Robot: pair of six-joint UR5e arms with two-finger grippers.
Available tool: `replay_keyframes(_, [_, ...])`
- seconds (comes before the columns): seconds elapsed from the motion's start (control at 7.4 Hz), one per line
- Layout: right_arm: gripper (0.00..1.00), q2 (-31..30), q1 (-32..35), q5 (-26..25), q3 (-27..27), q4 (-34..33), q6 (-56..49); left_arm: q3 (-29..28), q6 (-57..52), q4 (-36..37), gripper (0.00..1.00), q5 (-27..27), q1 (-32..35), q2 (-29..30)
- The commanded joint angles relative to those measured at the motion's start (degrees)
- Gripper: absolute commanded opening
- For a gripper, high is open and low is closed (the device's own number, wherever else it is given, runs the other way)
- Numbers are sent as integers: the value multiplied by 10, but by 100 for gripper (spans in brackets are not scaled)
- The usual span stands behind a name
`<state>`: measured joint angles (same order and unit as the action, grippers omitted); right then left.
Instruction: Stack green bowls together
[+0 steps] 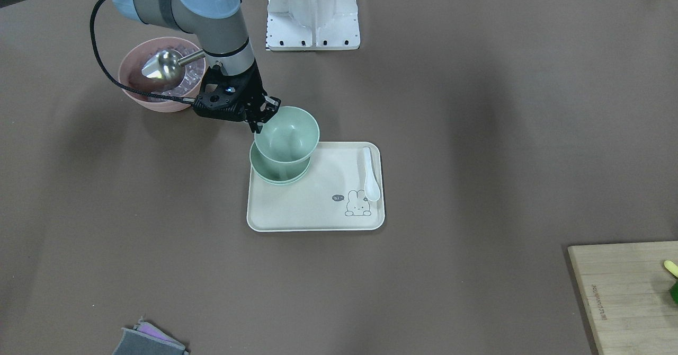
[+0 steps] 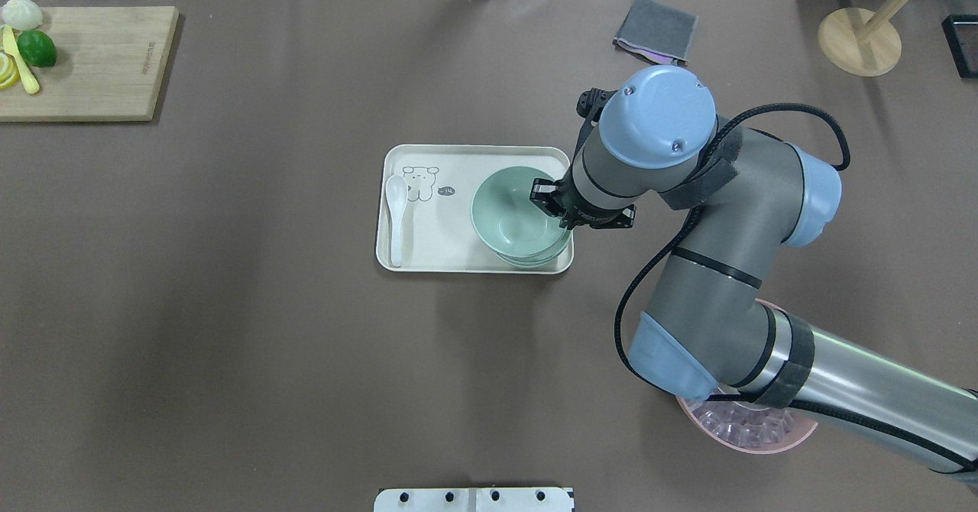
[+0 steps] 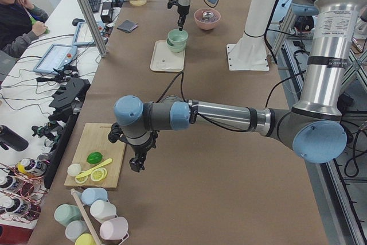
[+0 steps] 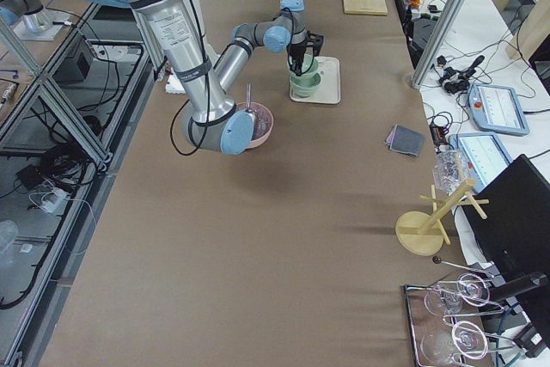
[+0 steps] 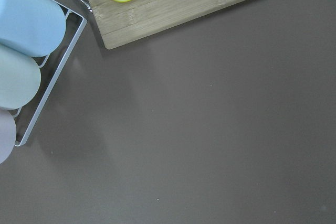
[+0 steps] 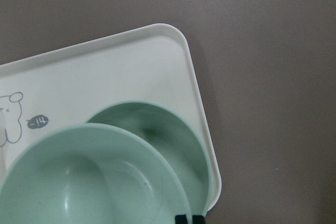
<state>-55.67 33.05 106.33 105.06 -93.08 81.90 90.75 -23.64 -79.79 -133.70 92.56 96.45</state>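
Right tool (image 1: 260, 118) clamped on rim of upper green bowl (image 1: 288, 132) | bowl held beside tool, directly over lower green bowls (image 1: 275, 176) in tray (image 1: 318, 214) corner | left tool (image 3: 136, 164) over counter (image 1: 476, 132); empty, whether open or closed cannot be told.

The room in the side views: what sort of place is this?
Probably a robotics lab staging kitchen chores: two robot arms at a covered table, a person at a bench of screens and cables, and props like green bowls on a tray.
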Motion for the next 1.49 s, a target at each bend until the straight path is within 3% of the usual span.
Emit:
replay_keyframes(0.0, [0, -7, -1, -13, -1, 0, -4, 2, 0, 1, 98, 0, 1, 0])
replay_keyframes(1.35, [0, -4, -1, -19, -32, 21, -9, 0, 0, 0, 98, -1, -1, -3])
